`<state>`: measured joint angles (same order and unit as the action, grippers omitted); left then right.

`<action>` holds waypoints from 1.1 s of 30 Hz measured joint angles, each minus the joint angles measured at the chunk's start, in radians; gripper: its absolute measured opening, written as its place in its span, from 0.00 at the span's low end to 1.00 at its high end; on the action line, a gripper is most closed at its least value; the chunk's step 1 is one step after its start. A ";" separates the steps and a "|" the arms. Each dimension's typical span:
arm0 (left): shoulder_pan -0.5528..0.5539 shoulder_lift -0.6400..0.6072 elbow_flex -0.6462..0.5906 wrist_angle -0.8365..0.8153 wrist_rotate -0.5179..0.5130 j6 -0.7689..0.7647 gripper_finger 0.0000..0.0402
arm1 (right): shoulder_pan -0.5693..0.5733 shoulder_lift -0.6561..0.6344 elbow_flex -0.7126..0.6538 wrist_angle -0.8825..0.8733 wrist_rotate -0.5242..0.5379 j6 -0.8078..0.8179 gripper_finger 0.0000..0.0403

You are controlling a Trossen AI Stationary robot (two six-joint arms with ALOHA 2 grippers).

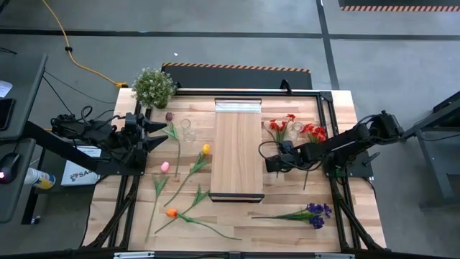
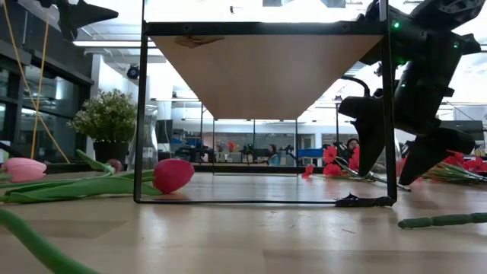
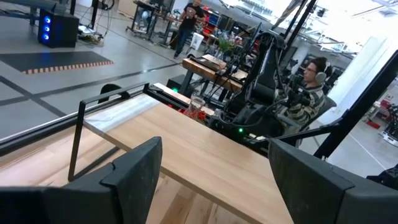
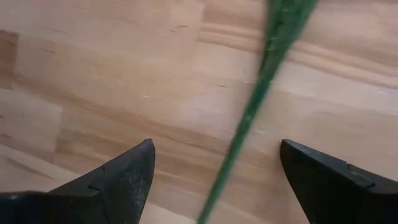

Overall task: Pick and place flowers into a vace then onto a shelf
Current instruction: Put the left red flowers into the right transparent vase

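Observation:
My right gripper (image 4: pixel 214 171) points steeply down, open, low over the table just right of the shelf (image 1: pixel 238 151). A green flower stem (image 4: pixel 252 112) lies on the wood between its fingers, apart from both. Red flowers (image 1: pixel 287 126) lie beside it, next to a clear glass vase (image 1: pixel 296 130). Maroon (image 1: pixel 169 116), yellow (image 1: pixel 205 149), pink (image 1: pixel 164 167) and orange (image 1: pixel 171 213) flowers lie left of the shelf, and a purple one (image 1: pixel 316 212) at the near right. My left gripper (image 3: pixel 211 180) waits open and level above the left side.
A second clear glass vase (image 1: pixel 187 129) stands left of the shelf. A bushy potted plant (image 1: pixel 153 86) sits at the far left corner. The shelf's black wire frame (image 2: pixel 266 199) stands on the table close to my right gripper (image 2: pixel 399 164). People sit beyond the table.

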<state>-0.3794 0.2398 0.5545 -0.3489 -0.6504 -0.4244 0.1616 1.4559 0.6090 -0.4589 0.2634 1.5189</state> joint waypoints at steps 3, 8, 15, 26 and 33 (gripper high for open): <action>0.000 0.000 0.000 -0.003 -0.030 0.000 0.81 | 0.000 0.000 0.000 -0.027 0.003 0.015 0.83; 0.000 0.000 0.000 -0.014 -0.069 0.000 0.81 | 0.000 0.000 -0.001 -0.048 0.004 0.025 0.83; 0.000 0.000 0.000 -0.018 -0.077 0.000 0.81 | -0.009 0.000 -0.002 -0.048 0.014 0.029 0.83; 0.000 0.000 0.000 -0.021 -0.090 0.000 0.81 | -0.038 0.001 -0.002 -0.045 0.010 0.028 0.81; 0.000 0.000 0.000 -0.021 -0.104 0.000 0.81 | -0.038 0.001 -0.002 -0.045 0.003 0.027 0.78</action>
<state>-0.3798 0.2398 0.5545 -0.3702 -0.7541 -0.4244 0.1238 1.4570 0.6067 -0.5041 0.2668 1.5463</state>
